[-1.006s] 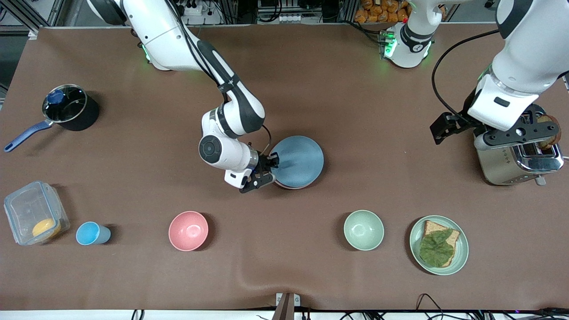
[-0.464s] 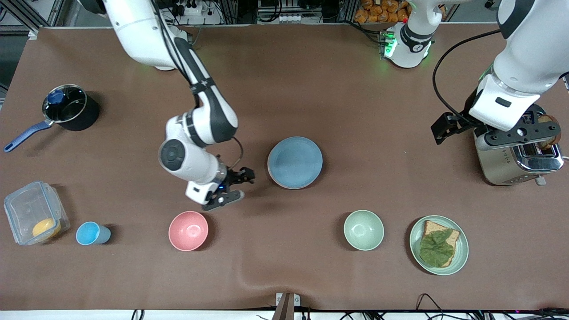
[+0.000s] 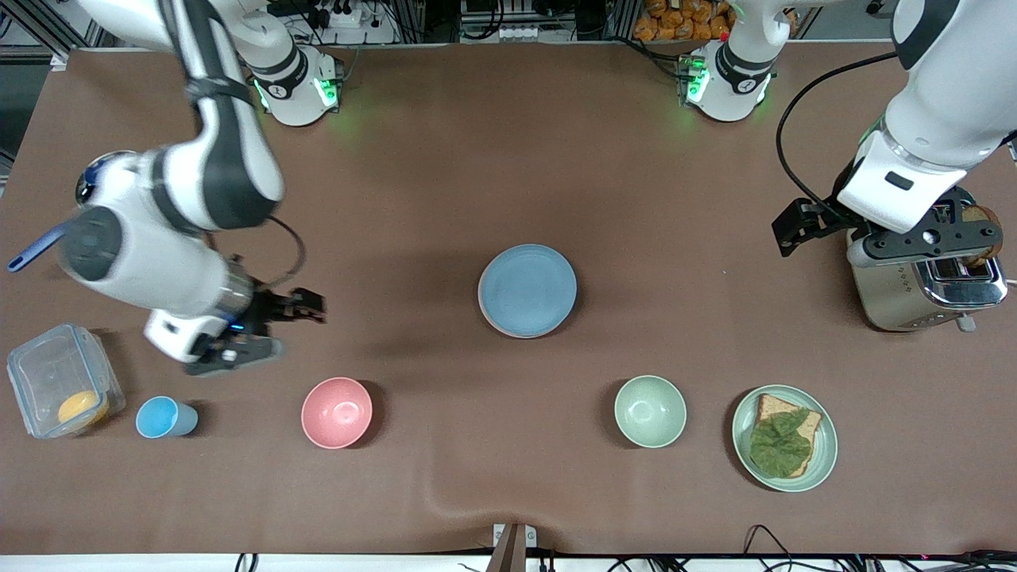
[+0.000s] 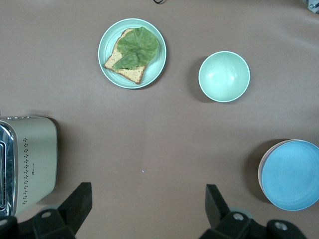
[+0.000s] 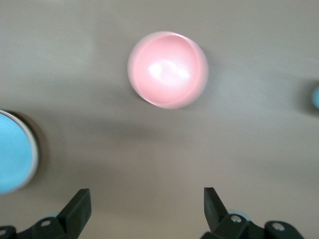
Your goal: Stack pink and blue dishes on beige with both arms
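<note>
The light blue plate (image 3: 527, 290) lies on top of a stack in the middle of the table, also seen as the blue plate (image 4: 291, 174). A thin pinkish rim (image 3: 507, 332) of the pink plate shows under its edge. The beige plate is hidden beneath them. My right gripper (image 3: 282, 327) hangs open and empty over bare table near the pink bowl; in its wrist view the right gripper (image 5: 147, 204) holds nothing. My left gripper (image 4: 148, 199) waits open and empty high up beside the toaster.
A deep pink bowl (image 3: 337, 412), a small blue cup (image 3: 165, 417) and a clear box (image 3: 63, 391) stand near the front edge. A pan (image 3: 119, 195) sits under the right arm. A green bowl (image 3: 650, 411), a green plate (image 3: 828, 449) with toast and a toaster (image 3: 914, 298) are at the left arm's end.
My right gripper left the blue plate's rim and swung away toward the right arm's end of the table. The blue plate stays on the stack. The left arm has not moved.
</note>
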Controlling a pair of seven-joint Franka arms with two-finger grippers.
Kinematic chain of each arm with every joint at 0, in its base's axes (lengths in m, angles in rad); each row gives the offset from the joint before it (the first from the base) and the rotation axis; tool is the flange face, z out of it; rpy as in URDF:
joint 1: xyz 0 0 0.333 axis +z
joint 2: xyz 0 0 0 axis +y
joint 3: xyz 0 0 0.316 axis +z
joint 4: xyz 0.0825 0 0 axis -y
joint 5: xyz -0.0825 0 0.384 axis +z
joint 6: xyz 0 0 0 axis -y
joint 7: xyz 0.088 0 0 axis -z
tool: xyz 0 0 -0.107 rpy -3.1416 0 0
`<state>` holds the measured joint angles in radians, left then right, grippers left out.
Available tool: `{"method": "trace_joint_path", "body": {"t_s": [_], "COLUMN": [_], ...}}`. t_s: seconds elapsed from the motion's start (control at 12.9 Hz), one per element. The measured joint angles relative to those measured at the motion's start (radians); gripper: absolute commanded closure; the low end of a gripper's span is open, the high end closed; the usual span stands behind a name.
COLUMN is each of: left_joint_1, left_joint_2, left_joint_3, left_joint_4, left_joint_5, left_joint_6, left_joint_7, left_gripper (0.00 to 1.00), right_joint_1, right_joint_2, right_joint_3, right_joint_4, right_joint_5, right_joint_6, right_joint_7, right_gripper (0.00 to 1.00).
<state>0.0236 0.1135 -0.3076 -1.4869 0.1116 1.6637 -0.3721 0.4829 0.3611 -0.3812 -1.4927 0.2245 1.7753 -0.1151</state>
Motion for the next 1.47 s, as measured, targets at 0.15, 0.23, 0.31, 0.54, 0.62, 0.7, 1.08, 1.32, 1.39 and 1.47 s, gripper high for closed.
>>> {"method": "trace_joint_path", "body": {"t_s": [0.15, 0.23, 0.31, 0.54, 0.62, 0.7, 1.08, 1.32, 1.39, 1.47], "left_joint_1": [0.005, 0.011, 0.017, 0.026, 0.028, 0.028, 0.028, 0.017, 0.015, 0.015], "left_joint_2": [0.0, 0.0, -0.001, -0.009, -0.012, -0.015, -0.024, -0.024, -0.024, -0.024], "left_joint_3": [-0.002, -0.003, -0.004, -0.002, 0.0, 0.006, 0.05, 0.05, 0.05, 0.05], "left_joint_4": [0.0, 0.001, 0.001, 0.003, 0.003, 0.003, 0.003, 0.001, 0.001, 0.001], "left_joint_5": [0.0, 0.0, 0.0, 0.0, 0.0, 0.0, -0.035, -0.038, -0.041, -0.049], "left_joint_6": [0.0, 0.0, 0.0, 0.0, 0.0, -0.001, -0.022, -0.049, -0.058, -0.067], "left_joint_7": [0.005, 0.016, 0.026, 0.088, 0.106, 0.125, 0.175, 0.177, 0.177, 0.177], "left_gripper": [0.0, 0.0, 0.0, 0.0, 0.0, 0.0, 0.0, 0.0, 0.0, 0.0], "right_joint_1": [-0.109, -0.18, -0.248, -0.346, -0.368, -0.392, -0.449, -0.46, -0.46, -0.46], "right_joint_2": [-0.092, -0.136, -0.176, -0.254, -0.271, -0.281, -0.362, -0.36, -0.359, -0.359], "right_joint_3": [0.047, 0.095, 0.143, 0.2, 0.222, 0.25, 0.337, 0.337, 0.339, 0.342], "right_joint_4": [0.005, 0.005, 0.004, -0.008, -0.021, -0.03, -0.105, -0.138, -0.144, -0.145], "right_joint_5": [-0.079, -0.112, -0.134, -0.148, -0.152, -0.171, -0.271, -0.271, -0.271, -0.271], "right_joint_6": [-0.108, -0.141, -0.161, -0.198, -0.198, -0.198, -0.162, -0.116, -0.11, -0.108], "right_joint_7": [0.0, 0.0, 0.0, 0.0, 0.0, 0.0, 0.045, 0.046, 0.046, 0.046], "right_gripper": [0.0, 0.0, 0.0, 0.0, 0.0, 0.0, 0.0, 0.0, 0.0, 0.0]}}
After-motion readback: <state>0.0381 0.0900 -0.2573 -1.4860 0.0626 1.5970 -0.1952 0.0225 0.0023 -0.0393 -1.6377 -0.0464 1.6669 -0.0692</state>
